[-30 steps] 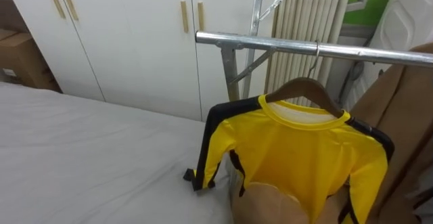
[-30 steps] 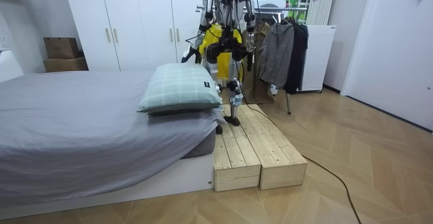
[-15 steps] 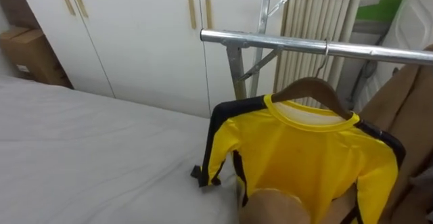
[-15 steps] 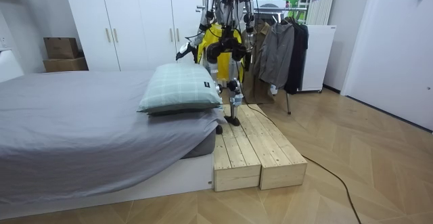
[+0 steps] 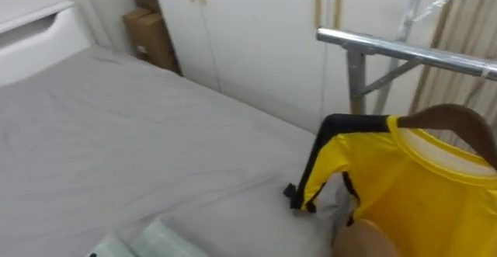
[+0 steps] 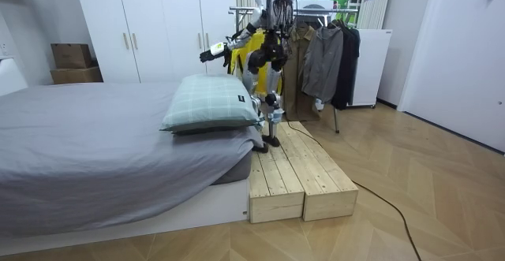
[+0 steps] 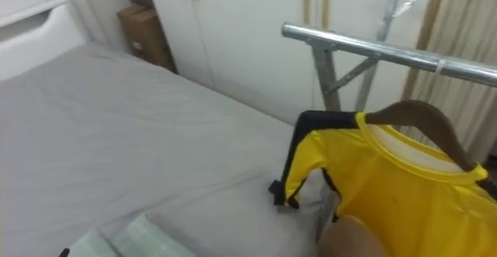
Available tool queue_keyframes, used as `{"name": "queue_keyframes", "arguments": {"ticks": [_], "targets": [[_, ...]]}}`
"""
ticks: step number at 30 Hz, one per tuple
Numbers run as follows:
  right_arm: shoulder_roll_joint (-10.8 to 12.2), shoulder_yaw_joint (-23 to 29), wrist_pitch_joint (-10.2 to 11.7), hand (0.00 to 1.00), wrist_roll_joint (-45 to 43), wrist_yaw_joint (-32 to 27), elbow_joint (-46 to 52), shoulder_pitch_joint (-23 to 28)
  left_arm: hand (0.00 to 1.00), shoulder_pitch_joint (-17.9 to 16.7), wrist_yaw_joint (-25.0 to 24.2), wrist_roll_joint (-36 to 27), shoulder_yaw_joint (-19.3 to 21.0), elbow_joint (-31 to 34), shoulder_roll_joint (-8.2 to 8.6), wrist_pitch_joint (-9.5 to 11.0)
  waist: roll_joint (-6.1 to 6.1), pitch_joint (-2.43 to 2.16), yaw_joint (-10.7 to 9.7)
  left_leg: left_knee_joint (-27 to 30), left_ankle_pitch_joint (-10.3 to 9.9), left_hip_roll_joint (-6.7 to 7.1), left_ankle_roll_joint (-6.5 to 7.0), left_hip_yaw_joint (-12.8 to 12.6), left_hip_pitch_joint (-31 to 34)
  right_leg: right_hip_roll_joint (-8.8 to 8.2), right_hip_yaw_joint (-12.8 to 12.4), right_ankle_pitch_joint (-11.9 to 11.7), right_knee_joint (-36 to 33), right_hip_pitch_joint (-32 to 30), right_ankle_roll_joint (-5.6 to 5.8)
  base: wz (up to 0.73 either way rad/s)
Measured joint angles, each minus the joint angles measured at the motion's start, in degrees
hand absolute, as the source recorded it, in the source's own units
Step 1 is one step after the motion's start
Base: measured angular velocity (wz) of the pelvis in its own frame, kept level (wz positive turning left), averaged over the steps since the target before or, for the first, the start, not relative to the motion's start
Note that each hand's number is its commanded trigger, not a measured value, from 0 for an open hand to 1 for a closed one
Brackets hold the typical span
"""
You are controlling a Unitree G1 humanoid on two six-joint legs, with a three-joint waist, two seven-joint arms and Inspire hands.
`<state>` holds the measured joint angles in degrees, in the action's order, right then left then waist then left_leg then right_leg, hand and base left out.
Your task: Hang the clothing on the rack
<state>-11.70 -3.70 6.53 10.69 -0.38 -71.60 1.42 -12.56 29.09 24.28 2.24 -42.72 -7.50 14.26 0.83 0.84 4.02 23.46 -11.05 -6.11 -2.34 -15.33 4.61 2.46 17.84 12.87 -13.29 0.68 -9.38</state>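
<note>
Yellow shirt [image 5: 423, 195]; left hand [image 6: 207, 55] outstretched.

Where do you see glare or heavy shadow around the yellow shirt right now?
Left eye view: bright sheen along the metal rail, yellow shirt evenly lit, faint shadow on the bed sheet under its black sleeve. Room view: bed evenly lit.

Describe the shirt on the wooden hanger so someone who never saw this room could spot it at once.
Beside the grey bed stands a metal clothes rail, before white wardrobes. Under its bar a wooden hanger carries a long-sleeved shirt. It is bright yellow with black trim, unlike the dark clothes hanging nearby.
</note>
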Motion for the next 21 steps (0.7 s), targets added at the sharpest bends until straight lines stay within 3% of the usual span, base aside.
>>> {"name": "queue_keyframes", "arguments": {"ticks": [1, 2, 4, 6, 8, 10, 11, 12, 13, 14, 15, 18, 19, 20, 21], "targets": [[-0.19, 0.18, 0.07, 0.0, 0.01, -0.26, -0.02, -0.05, 0.0, -0.01, -0.66, 0.02, -0.15, 0.08, 0.04, -0.06, -0.01, 0.01, -0.74, 3.78, -1.17, -1.04, 0.13, -1.18, 0.96, -0.73, 3.69, 1.27, -1.46, -0.09, 0.16, 1.63], [-0.21, 0.5, 0.06, 0.0, 0.02, -0.29, -0.05, -0.04, 0.0, 0.01, -0.89, 0.02, -0.2, 0.09, 0.05, -0.06, 0.0, 0.0, -0.84, 5.57, -1.93, -1.78, 0.04, -1.99, 1.22, -1.07, 5.43, 1.87, -2.11, -0.26, 0.21, 1.61], [-0.21, 0.62, 0.08, 0.0, 0.0, -0.27, -0.63, -0.28, 0.0, 0.08, -2.05, 0.19, -0.21, 0.1, 0.16, -0.1, -0.38, -0.13, -1.23, 8.67, -4.07, -3.19, 0.21, -3.15, 0.97, -2.43, 11.41, 3.29, -4.37, -1.33, 0.53, 1.48], [-0.26, 0.68, 0.04, 0.0, 0.09, -0.27, -2.07, -1.07, 0.0, 0.11, -2.67, 0.28, -0.21, 0.11, 0.29, -0.1, -0.56, -0.27, -1.29, 8.09, -5.16, -3.42, -0.59, -3.43, -0.05, -3.44, 15.38, 3.68, -5.25, -1.79, 0.9, 1.24], [-0.19, 1.12, -0.07, 0.0, 0.26, -0.1, -2.73, -1.39, 0.0, 0.15, -3.05, 0.25, -0.14, -0.01, 0.36, -0.08, -0.82, -0.29, -1.56, 5.37, -6.19, -2.89, -0.48, -3.41, -2.08, -4.39, 18.98, 3.92, -5.79, -2.06, 1.34, 1.1], [-0.09, 1.12, -0.19, 0.0, 0.55, 0.31, -3.99, -1.32, 0.0, 0.56, -3.17, 0.26, -0.34, -0.11, 0.4, 0.1, -1.46, -0.47, -2.2, 1.1, -8.54, -1.94, -0.24, -3.83, -4.17, -6.25, 22.89, 5.41, -8.85, -2.6, 4.23, 1.1], [0.09, 1.13, -0.38, 0.0, 0.67, 0.37, -4.13, -1.33, 0.0, 0.78, -3.17, 0.25, -0.22, -0.22, 0.35, 0.13, -1.47, -0.75, -1.91, 0.76, -8.78, -1.95, -0.4, -3.98, -4.08, -7.05, 23.18, 5.83, -10.1, -2.85, 5.25, 0.74], [0.11, 1.11, -0.41, 0.0, 0.82, 0.76, -4.15, -1.36, 0.0, 0.9, -3.11, 0.1, -0.14, -1.47, 0.36, 0.23, -1.6, -0.87, -1.76, 0.63, -9.14, -2.51, -0.32, -3.4, -3.76, -7.81, 20.9, 5.88, -13.33, -3.92, 8.82, 0.61], [0.23, 1.09, -0.47, 0.0, 1.77, 1.0, -4.12, -1.16, 0.0, 1.23, -3.18, 0.01, -0.15, -3.71, 0.18, 0.23, -1.26, -0.94, -2.3, 0.62, -9.05, -2.31, -0.15, -1.58, -3.35, -7.87, 14.89, 5.12, -15.83, -4.87, 9.96, 0.78], [0.39, 1.1, -0.62, 0.0, 2.19, 1.13, -4.03, -0.83, 0.0, 1.55, -3.21, 0.03, -0.18, -4.46, -0.06, 0.22, -1.8, -0.96, -3.17, 0.63, -8.81, -1.97, 0.25, -0.98, -3.22, -8.06, 12.8, 5.01, -16.54, -4.95, 9.78, 1.24], [0.4, 1.32, -1.31, 0.0, 2.4, 1.25, -4.11, 0.3, 0.0, 2.36, -3.22, 0.22, -0.21, -5.47, -0.05, 0.24, -2.74, -1.26, -4.13, 0.79, -8.41, -1.61, 0.52, -0.29, -2.82, -8.32, 10.75, 5.0, -16.72, -4.55, 9.72, 1.36], [0.58, 2.79, -2.64, 0.0, 2.5, 0.72, -4.42, 1.89, 0.0, 4.05, -2.85, 0.01, -0.19, -9.15, -0.27, 0.83, -2.93, -1.25, -3.77, 0.77, -7.28, -0.13, 1.54, 3.04, -2.54, -8.19, 6.21, 4.32, -16.45, -2.75, 9.18, 0.95], [0.83, 2.72, -2.77, 0.0, 2.47, 0.5, -4.42, 1.92, 0.0, 4.02, -2.55, -0.04, -0.22, -9.89, -0.52, 0.83, -2.43, -0.91, -3.7, 0.74, -6.96, -0.05, 1.73, 4.48, -2.89, -7.57, 2.61, 3.71, -16.64, -2.91, 9.97, 0.66], [0.96, 2.68, -2.84, 0.0, 2.47, 0.38, -4.42, 1.94, 0.0, 3.92, -2.34, -0.04, -0.34, -10.13, -0.57, 0.83, -2.16, -0.8, -3.66, 0.63, -6.91, -0.03, 1.8, 5.44, -3.18, -7.08, 0.64, 3.55, -16.7, -2.88, 10.56, 0.66], [1.32, 2.4, -2.95, 0.0, 2.27, -0.02, -4.3, 1.88, 0.0, 3.8, -1.92, -0.11, -0.74, -10.09, -0.89, 0.83, -2.03, -0.77, -3.6, 0.09, -6.55, 0.08, 1.89, 7.03, -3.05, -6.95, -2.87, 3.08, -14.55, -2.87, 11.25, 0.66]]}}
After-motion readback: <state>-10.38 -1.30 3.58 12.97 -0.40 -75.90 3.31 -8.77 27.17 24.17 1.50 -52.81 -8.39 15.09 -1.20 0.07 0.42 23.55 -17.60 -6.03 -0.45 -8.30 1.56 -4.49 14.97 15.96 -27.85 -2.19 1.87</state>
